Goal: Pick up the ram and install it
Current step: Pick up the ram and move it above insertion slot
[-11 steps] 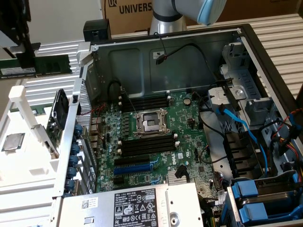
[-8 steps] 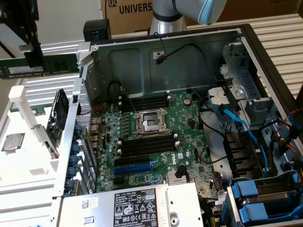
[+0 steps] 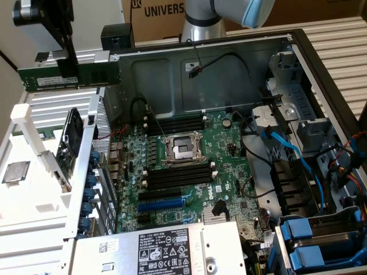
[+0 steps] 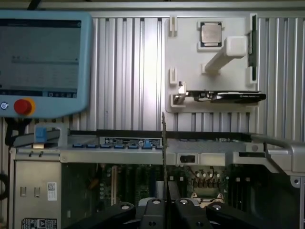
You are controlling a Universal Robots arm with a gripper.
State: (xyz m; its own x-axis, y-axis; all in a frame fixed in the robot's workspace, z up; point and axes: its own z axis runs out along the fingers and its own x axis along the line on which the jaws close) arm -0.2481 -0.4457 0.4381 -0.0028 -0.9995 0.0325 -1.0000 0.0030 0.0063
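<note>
gripper [image 3: 67,67]: closed tight on ram [image 3: 94,74] | ram: level, in air, exterior view's left | motherboard [image 3: 189,172]: well apart from ram

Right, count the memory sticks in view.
2. One memory stick is clamped in the jaws at the exterior view's upper left; the second stick stands on edge in the white tray. Others may be hidden.
</note>
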